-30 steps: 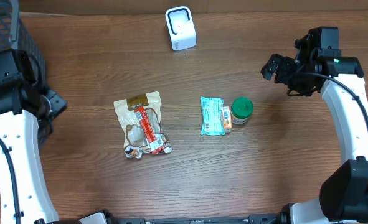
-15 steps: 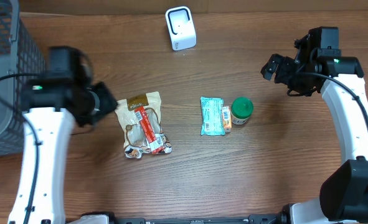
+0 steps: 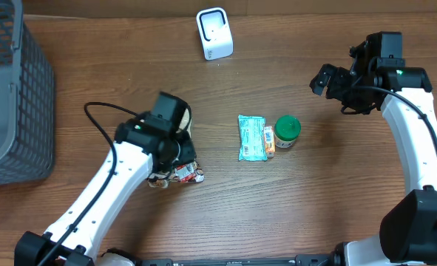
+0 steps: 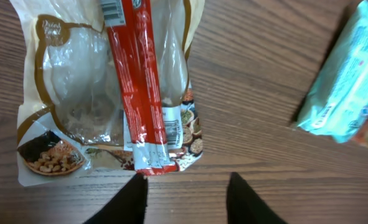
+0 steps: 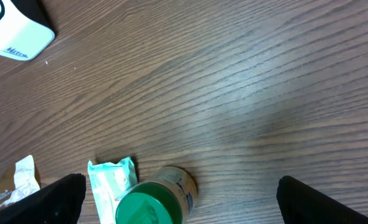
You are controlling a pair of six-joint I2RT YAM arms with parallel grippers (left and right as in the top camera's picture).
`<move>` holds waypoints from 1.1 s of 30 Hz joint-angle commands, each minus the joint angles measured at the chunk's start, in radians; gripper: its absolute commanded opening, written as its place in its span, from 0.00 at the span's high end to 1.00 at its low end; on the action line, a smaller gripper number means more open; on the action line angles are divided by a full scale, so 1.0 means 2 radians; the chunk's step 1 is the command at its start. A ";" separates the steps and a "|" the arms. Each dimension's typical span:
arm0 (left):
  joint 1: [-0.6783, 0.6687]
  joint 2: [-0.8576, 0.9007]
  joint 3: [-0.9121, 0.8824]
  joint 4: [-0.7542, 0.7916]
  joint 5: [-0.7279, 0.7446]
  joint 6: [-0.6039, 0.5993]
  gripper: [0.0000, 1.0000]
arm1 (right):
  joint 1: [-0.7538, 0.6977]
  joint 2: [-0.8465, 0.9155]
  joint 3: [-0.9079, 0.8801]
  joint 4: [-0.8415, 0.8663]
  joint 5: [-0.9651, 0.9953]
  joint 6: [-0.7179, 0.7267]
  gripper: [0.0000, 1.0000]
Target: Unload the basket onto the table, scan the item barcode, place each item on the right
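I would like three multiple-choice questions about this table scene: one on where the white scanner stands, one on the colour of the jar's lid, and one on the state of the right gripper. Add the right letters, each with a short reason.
1. Where does the white scanner stand?
A. Near the far edge of the table
B. At the near edge of the table
C. On the floor

2. What colour is the lid of the jar?
A. Red
B. Green
C. Blue

3. How is the right gripper?
A. Shut on the jar
B. Shut, holding nothing
C. Open, holding nothing

Answers:
1 A: the overhead view shows it at the top of the table, apart from the items.
2 B: both the overhead and right wrist views show a green top.
3 C: the right wrist view shows its fingers wide apart above the table, gripping nothing.
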State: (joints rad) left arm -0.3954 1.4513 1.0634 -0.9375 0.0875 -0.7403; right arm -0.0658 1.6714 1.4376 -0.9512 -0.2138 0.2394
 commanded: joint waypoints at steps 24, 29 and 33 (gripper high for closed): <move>0.255 0.000 -0.004 -0.013 -0.101 0.064 0.00 | -0.004 -0.004 0.005 0.003 -0.004 0.002 0.00; 0.258 0.000 -0.004 -0.013 -0.101 0.064 0.00 | -0.004 -0.004 0.005 0.003 -0.004 0.002 0.00; 0.258 0.000 -0.004 -0.013 -0.101 0.064 0.00 | -0.004 -0.004 0.005 0.003 -0.004 0.002 0.00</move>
State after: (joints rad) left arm 0.1196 1.4513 1.0603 -0.9642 -0.1020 -0.6281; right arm -0.0658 1.6714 1.4376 -0.9512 -0.2142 0.2394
